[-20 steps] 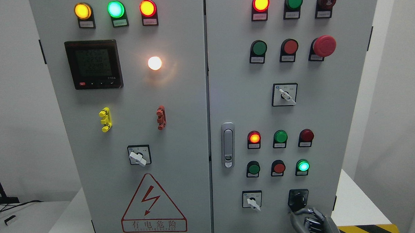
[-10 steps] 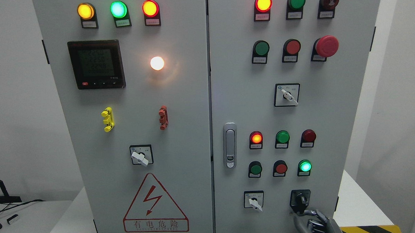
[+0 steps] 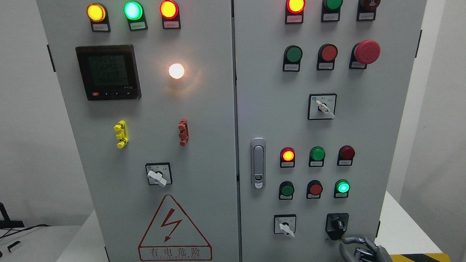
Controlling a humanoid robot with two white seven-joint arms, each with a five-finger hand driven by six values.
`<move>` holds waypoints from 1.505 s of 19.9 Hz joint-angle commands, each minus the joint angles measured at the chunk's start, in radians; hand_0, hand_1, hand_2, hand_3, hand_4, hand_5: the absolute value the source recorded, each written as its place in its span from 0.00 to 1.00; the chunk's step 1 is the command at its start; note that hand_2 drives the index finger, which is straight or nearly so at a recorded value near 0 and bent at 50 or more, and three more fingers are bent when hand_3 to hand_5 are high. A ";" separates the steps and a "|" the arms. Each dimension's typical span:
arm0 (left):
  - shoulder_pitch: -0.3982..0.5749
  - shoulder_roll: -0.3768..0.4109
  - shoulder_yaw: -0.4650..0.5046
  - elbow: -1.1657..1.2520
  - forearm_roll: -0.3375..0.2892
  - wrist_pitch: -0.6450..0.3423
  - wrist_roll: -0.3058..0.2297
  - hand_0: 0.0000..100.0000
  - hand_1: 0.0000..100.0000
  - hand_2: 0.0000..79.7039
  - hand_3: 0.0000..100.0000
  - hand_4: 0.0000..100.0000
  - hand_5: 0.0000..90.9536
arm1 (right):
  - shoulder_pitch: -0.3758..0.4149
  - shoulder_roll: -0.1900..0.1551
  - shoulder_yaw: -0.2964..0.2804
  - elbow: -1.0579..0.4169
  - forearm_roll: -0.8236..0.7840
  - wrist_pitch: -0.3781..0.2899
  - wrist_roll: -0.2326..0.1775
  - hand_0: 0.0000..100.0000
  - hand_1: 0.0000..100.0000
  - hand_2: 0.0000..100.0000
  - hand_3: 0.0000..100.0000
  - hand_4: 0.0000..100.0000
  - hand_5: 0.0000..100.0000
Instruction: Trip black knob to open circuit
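The black knob [image 3: 337, 224] sits in a black square plate at the lower right of the grey cabinet's right door [image 3: 333, 127]. Its handle points up and slightly right. My right hand [image 3: 362, 250] is just below and to the right of the knob, at the bottom edge. Its grey fingers [image 3: 353, 240] are loosely curled and hold nothing. A small gap separates them from the knob. My left hand is out of view.
A white selector switch [image 3: 285, 226] sits left of the black knob. Above are lit red [image 3: 287, 155] and green [image 3: 342, 187] lamps and a door latch [image 3: 258, 163]. A red mushroom button [image 3: 366, 51] is at the upper right. Yellow-black tape [image 3: 412, 258] marks the base.
My right hand has dropped down and to the right, away from the black knob it was touching. The view shifted slightly between the first two frames.
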 commanded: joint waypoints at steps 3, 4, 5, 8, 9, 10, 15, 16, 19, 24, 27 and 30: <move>0.000 0.000 0.000 0.000 -0.031 0.001 0.000 0.12 0.39 0.00 0.00 0.00 0.00 | 0.016 -0.018 -0.027 -0.002 -0.003 -0.007 -0.002 0.38 0.70 0.46 1.00 1.00 0.94; 0.000 0.000 0.000 0.000 -0.031 0.001 0.000 0.12 0.39 0.00 0.00 0.00 0.00 | 0.016 -0.018 -0.027 -0.002 -0.003 -0.007 0.000 0.38 0.70 0.46 1.00 1.00 0.94; 0.000 0.000 0.000 0.000 -0.031 0.001 0.000 0.12 0.39 0.00 0.00 0.00 0.00 | 0.017 -0.019 -0.027 -0.002 -0.003 -0.007 0.000 0.38 0.70 0.46 1.00 1.00 0.94; 0.000 0.000 0.000 0.000 -0.031 0.001 0.000 0.12 0.39 0.00 0.00 0.00 0.00 | 0.019 -0.019 -0.029 -0.003 -0.006 -0.009 0.000 0.39 0.70 0.46 1.00 1.00 0.93; 0.000 -0.001 0.000 0.000 -0.031 0.001 0.000 0.12 0.39 0.00 0.00 0.00 0.00 | 0.019 -0.019 -0.029 -0.003 -0.006 -0.009 0.000 0.40 0.70 0.46 1.00 1.00 0.93; 0.000 0.000 0.000 0.000 -0.031 0.001 0.000 0.12 0.39 0.00 0.00 0.00 0.00 | 0.019 -0.018 -0.029 -0.003 -0.008 -0.009 0.000 0.42 0.72 0.45 1.00 1.00 0.93; 0.000 -0.001 0.000 0.000 -0.031 0.001 0.000 0.12 0.39 0.00 0.00 0.00 0.00 | 0.028 -0.018 -0.043 -0.028 -0.023 -0.007 0.000 0.52 0.72 0.47 1.00 1.00 0.92; 0.000 0.000 0.000 0.000 -0.031 0.001 0.000 0.12 0.39 0.00 0.00 0.00 0.00 | 0.034 -0.018 -0.050 -0.038 -0.032 -0.007 0.002 0.53 0.65 0.49 1.00 1.00 0.91; 0.000 0.000 0.000 0.000 -0.031 0.001 0.000 0.12 0.39 0.00 0.00 0.00 0.00 | 0.066 -0.024 -0.064 -0.081 -0.072 -0.007 0.002 0.48 0.49 0.51 0.99 0.92 0.87; 0.000 0.000 0.000 0.000 -0.031 0.001 0.000 0.12 0.39 0.00 0.00 0.00 0.00 | 0.219 -0.065 -0.107 -0.213 -0.173 -0.007 0.049 0.30 0.29 0.47 0.78 0.73 0.74; 0.000 0.000 0.000 -0.001 -0.031 0.001 0.000 0.12 0.39 0.00 0.00 0.00 0.00 | 0.339 -0.082 -0.159 -0.291 -0.248 -0.007 0.098 0.12 0.11 0.33 0.55 0.47 0.46; 0.000 0.000 0.000 0.000 -0.031 0.001 0.000 0.12 0.39 0.00 0.00 0.00 0.00 | 0.441 -0.085 -0.205 -0.341 -0.279 -0.010 0.139 0.00 0.00 0.24 0.40 0.35 0.34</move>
